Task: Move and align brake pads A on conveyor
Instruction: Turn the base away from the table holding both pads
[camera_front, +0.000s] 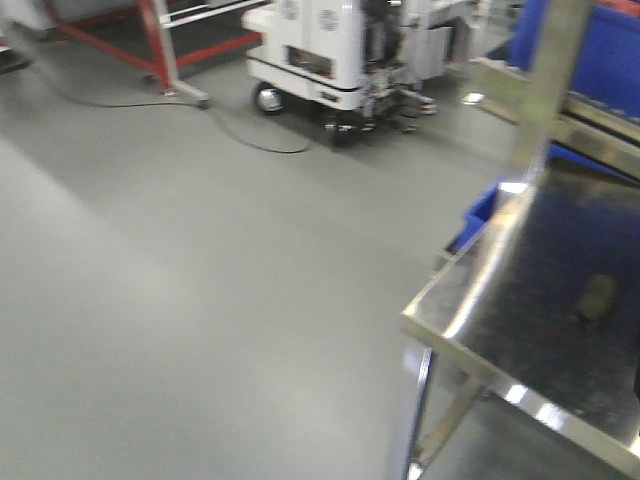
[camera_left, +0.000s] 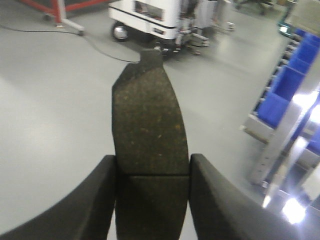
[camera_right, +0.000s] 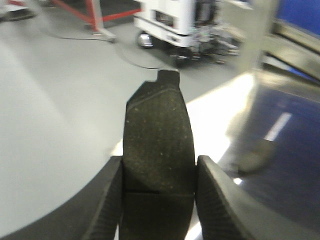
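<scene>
Left end effector: clamped on first brake pad; right end effector: clamped on second brake pad, counter nearby

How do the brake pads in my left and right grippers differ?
The dark grey curved left brake pad, in the left gripper, hangs over grey floor; the dark grey right brake pad, in the right gripper, hangs at the shiny steel tabletop's edge. The left pad looks brownish with orange flecks, the right blacker with pale specks. Both are clamped between black fingers.
</scene>
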